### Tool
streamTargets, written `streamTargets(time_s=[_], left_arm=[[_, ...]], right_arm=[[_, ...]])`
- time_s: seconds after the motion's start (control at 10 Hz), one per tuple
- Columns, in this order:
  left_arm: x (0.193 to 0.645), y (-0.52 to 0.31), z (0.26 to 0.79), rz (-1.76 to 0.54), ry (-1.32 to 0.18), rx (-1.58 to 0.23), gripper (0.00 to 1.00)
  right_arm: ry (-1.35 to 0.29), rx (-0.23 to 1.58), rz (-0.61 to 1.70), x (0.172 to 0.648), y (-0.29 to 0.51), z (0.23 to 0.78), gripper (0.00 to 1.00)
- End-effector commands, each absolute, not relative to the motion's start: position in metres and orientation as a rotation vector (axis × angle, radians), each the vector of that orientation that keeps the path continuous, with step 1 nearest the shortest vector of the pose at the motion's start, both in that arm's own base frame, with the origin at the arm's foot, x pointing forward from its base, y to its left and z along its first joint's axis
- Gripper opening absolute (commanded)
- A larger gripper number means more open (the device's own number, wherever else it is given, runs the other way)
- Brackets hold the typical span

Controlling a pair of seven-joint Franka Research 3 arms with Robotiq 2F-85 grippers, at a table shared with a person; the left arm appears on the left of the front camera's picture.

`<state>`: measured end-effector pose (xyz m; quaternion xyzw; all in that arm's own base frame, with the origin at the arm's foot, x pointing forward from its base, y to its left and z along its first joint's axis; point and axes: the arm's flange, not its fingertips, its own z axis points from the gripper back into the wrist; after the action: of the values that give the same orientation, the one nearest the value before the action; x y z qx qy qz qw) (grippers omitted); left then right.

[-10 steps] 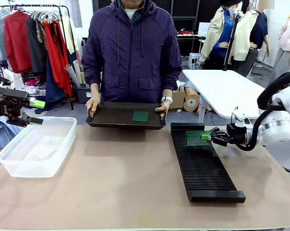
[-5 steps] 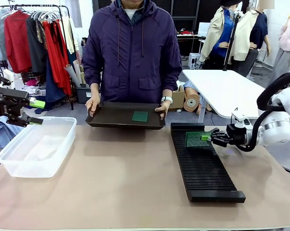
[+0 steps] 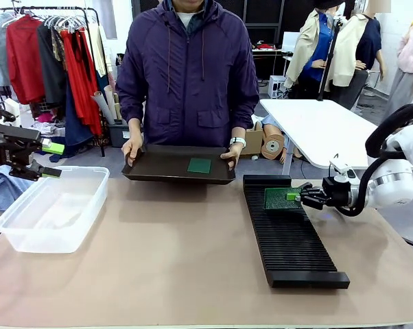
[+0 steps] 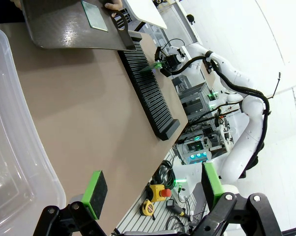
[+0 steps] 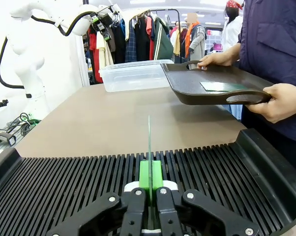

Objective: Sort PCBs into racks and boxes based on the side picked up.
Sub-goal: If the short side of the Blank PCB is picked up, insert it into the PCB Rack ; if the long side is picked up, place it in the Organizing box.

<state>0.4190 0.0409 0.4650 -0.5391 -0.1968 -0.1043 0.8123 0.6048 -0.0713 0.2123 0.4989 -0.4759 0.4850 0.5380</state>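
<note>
A green PCB [image 3: 282, 198] stands on edge over the far end of the long black slotted rack [image 3: 289, 236], with my right gripper [image 3: 297, 196] shut on its right edge. In the right wrist view that PCB [image 5: 149, 137] appears edge-on, a thin line above the rack [image 5: 79, 182], clamped by the green pads [image 5: 150, 177]. A second PCB [image 3: 199, 165] lies flat on the dark tray [image 3: 162, 168] that the person holds with both hands. My left gripper [image 3: 52, 159] hovers open by the far left corner of the clear box [image 3: 54, 209], nothing between its pads [image 4: 95, 192].
The person stands at the far side of the table, tray held up above its far edge. The tan tabletop [image 3: 172, 253] lies bare between box and rack. Behind are a clothes rail [image 3: 55, 62] and a white side table [image 3: 316, 127].
The right gripper with its PCB has sunk very slightly toward the rack. The left arm, tray and person have stayed still.
</note>
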Motion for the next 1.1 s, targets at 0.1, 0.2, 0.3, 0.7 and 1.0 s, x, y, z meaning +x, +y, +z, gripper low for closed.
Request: streamTargets(time_s=[0.1,0.2,0.3,0.7,1.0], left_arm=[[0.4178,0.0416,0.4673,-0.224,-0.419,-1.161,1.00],[0.4178,0.0416,0.4673,-0.224,-0.419,-1.161,1.00],[0.4178,0.0416,0.4673,-0.224,-0.419,-1.161,1.00],[0.4178,0.0416,0.4673,-0.224,-0.419,-1.161,1.00],[0.4178,0.0416,0.4673,-0.224,-0.419,-1.161,1.00]], right_arm=[[-1.106,1.158,1.153,0.6153,-0.0686,0.2091,0.00],[-1.110,1.155,1.150,0.6160,-0.0683,0.2079,0.00],[-1.113,1.144,1.150,0.6156,-0.0678,0.2076,0.00],[-1.132,1.132,1.157,0.6160,-0.0661,0.2088,0.00],[-1.111,1.138,1.151,0.6189,-0.0660,0.2031,0.00]])
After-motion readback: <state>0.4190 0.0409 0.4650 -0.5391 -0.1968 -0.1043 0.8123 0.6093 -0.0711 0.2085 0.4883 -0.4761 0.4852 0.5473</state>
